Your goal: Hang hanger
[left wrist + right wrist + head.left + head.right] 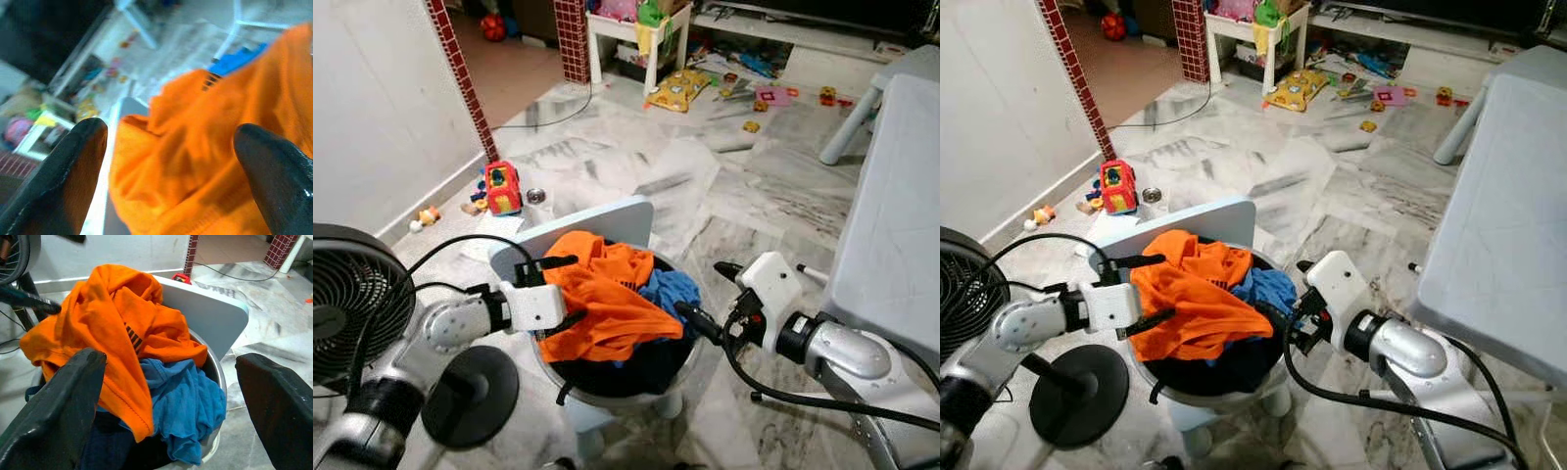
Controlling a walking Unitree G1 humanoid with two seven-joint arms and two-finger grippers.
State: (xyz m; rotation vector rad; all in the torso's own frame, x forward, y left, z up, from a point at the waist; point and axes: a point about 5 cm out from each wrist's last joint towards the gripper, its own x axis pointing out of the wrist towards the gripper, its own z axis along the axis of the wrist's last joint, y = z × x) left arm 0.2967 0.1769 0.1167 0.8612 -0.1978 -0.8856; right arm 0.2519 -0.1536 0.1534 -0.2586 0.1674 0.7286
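Two grippers I steer flank a laundry bucket (pixel 700 348), left gripper (pixel 570 291) spread wide around orange shirt (pixel 607 294), right gripper (pixel 705 294) wide beside blue cloth (pixel 668 290).

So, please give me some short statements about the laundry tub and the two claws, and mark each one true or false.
1. An orange shirt lies on top of the clothes in the tub. True.
2. The left claw is at the orange shirt, fingers apart. True.
3. The right claw holds a blue cloth. False: it is open beside the tub, holding nothing.
4. The fan stands on the robot's right. False: it is on its left.
5. A hanger lies on the clothes. False: none can be seen.
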